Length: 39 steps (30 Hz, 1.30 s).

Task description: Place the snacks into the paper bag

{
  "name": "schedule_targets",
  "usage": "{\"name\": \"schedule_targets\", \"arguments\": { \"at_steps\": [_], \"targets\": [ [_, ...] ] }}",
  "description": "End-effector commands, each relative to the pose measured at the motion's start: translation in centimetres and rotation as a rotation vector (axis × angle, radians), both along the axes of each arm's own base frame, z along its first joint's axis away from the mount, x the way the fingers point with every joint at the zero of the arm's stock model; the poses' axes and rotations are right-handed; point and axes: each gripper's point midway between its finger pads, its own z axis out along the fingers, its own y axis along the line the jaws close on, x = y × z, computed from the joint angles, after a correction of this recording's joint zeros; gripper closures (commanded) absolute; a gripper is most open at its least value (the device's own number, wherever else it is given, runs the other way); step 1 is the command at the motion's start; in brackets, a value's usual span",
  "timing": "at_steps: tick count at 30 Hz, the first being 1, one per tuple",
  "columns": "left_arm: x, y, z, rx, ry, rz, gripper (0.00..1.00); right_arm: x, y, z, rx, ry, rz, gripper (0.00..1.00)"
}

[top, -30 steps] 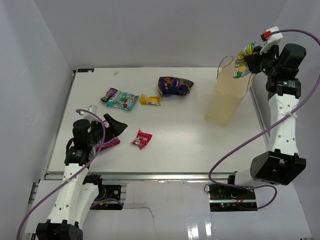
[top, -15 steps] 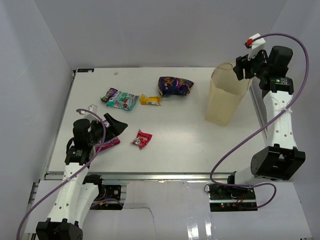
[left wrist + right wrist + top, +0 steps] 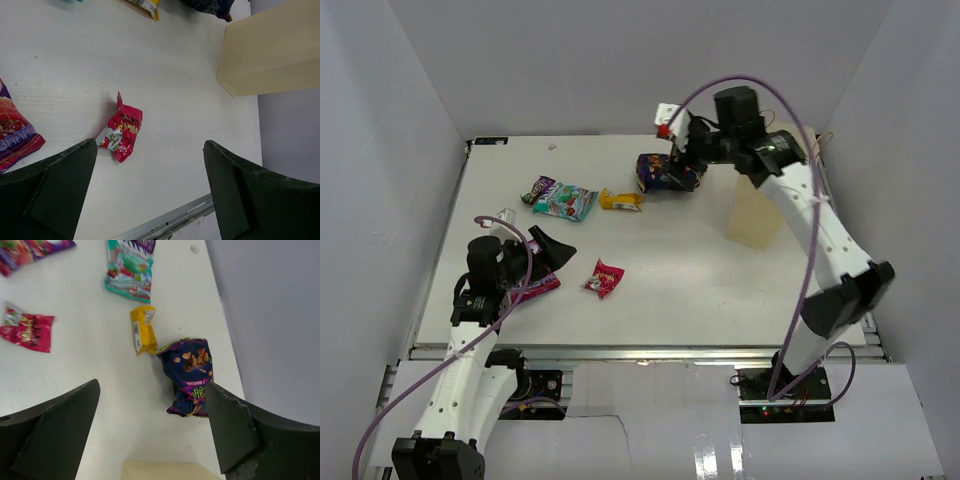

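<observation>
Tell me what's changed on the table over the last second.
The right gripper let go of the green-yellow packet over the paper bag, then swung left; it now hovers above the dark purple packet, jaws open. The green-yellow packet is no longer visible. The left gripper, teal packet, yellow packet, red packet and magenta packet stayed put.

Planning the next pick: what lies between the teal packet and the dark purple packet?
The yellow packet lies between the teal packet and the dark purple packet, clearest in the top view.
</observation>
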Motion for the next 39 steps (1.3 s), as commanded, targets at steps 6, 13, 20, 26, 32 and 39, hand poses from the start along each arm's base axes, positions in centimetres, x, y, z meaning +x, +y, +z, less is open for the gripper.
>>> {"name": "schedule_targets", "arguments": {
  "at_steps": [6, 13, 20, 26, 32, 39],
  "targets": [
    [-1.0, -0.2, 0.7, -0.029, -0.025, 0.002, 0.02, 15.0, 0.6, -13.4, -0.474, -0.172, -0.292, 0.10],
    [-1.3, 0.0, 0.5, -0.029, -0.010, 0.018, 0.02, 20.0, 2.3, -19.7, -0.628, -0.252, -0.213, 0.10],
    [-1.1, 0.0, 0.1, -0.028, 0.015, 0.017, 0.02, 23.7, 1.6, -24.8, -0.675, -0.307, -0.307, 0.09],
    [-1.3, 0.0, 0.0, -0.029, 0.017, 0.019, 0.02, 23.8, 1.5, -27.6, -0.584, -0.202, -0.294, 0.10],
    [-1.3, 0.1, 0.2, -0.031, 0.016, 0.025, 0.02, 19.8, 2.4, -28.7, -0.471, 0.018, -0.196, 0.65],
    [-1.1, 0.1, 0.6, -0.023, 0.001, 0.023, 0.02, 13.4, 4.1, -19.2, -0.153, 0.161, -0.105, 0.92]
  ]
}}
